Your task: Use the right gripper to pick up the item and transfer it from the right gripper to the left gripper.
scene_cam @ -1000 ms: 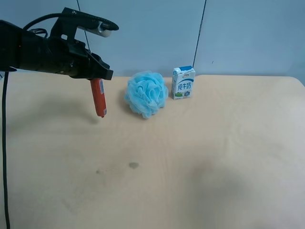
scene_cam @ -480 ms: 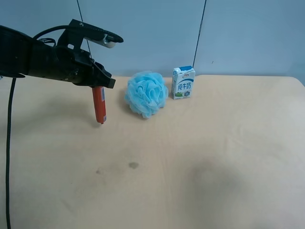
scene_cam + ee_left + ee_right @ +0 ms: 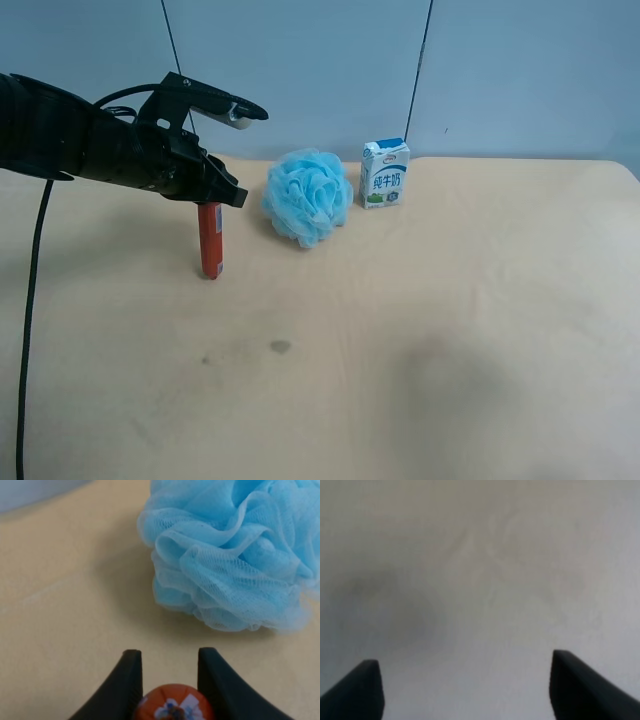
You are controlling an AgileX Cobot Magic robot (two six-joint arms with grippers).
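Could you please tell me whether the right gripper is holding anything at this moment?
No, the right gripper is open, and its wrist view shows nothing between the two jaws.

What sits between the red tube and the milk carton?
The blue bath sponge, seen in the exterior high view between tube and carton.

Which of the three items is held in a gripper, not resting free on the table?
The orange tube, gripped upright between the left gripper's fingers. The blue bath sponge and the milk carton stand free on the table.
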